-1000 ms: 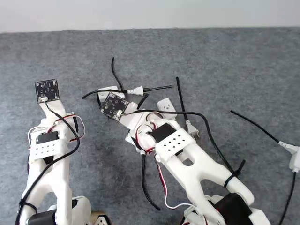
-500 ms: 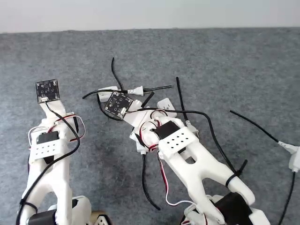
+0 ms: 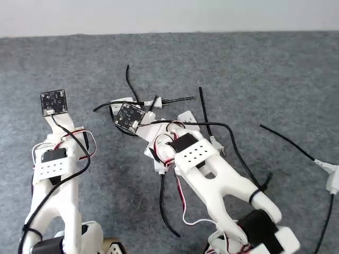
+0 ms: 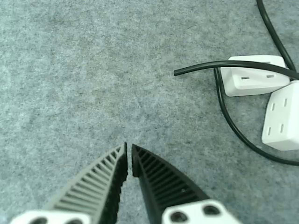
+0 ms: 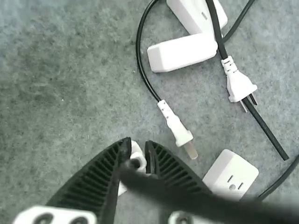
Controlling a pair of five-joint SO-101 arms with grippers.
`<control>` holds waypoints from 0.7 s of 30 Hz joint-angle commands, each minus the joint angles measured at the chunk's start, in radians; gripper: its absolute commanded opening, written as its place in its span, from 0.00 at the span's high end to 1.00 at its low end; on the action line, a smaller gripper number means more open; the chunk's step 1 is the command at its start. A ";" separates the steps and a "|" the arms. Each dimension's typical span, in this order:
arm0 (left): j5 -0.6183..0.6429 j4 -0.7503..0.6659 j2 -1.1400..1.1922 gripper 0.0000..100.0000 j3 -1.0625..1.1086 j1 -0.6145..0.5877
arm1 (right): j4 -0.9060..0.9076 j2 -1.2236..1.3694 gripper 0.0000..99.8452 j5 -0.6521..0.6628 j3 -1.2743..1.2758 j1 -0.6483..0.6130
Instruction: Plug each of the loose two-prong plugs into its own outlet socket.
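The left gripper (image 4: pixel 129 148) hangs low over the carpet (image 4: pixel 70 70), fingers pressed together on nothing. The right gripper (image 5: pixel 138 142) holds a white plug between its fingers. Just beyond lie the near plug (image 5: pixel 180 130) and near socket (image 5: pixel 231 175). Farther off are a second plug (image 5: pixel 240 86), a second socket (image 5: pixel 182 53) and a third socket (image 5: pixel 196 14).

The table (image 3: pixel 275 69) has a grey, felt-like surface. Four white sockets (image 5: pixel 182 52) lie on it near the centre, two of them just beside each other, among white two-prong plugs (image 5: pixel 177 128) on black cords (image 3: pixel 286 140). A further plug (image 3: pixel 333 179) lies well apart at the table's edge.
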 commanded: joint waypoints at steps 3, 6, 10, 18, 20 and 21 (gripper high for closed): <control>0.005 -0.038 -0.017 0.99 -0.035 -0.003 | -0.005 0.077 0.99 -0.063 -0.018 0.010; 0.005 -0.063 -0.018 0.99 -0.022 -0.003 | 0.005 0.077 0.99 -0.124 -0.015 0.016; 0.005 -0.063 -0.018 0.99 -0.022 -0.003 | 0.027 0.062 0.99 -0.181 -0.015 0.036; 0.005 -0.064 -0.018 0.99 -0.022 -0.003 | 0.021 -0.033 0.99 -0.229 0.072 0.082; 0.005 -0.064 -0.018 0.99 -0.022 -0.003 | 0.019 -0.051 0.99 -0.229 0.100 0.082; 0.005 -0.064 -0.018 0.99 -0.022 -0.003 | 0.018 -0.064 0.99 -0.232 0.115 0.082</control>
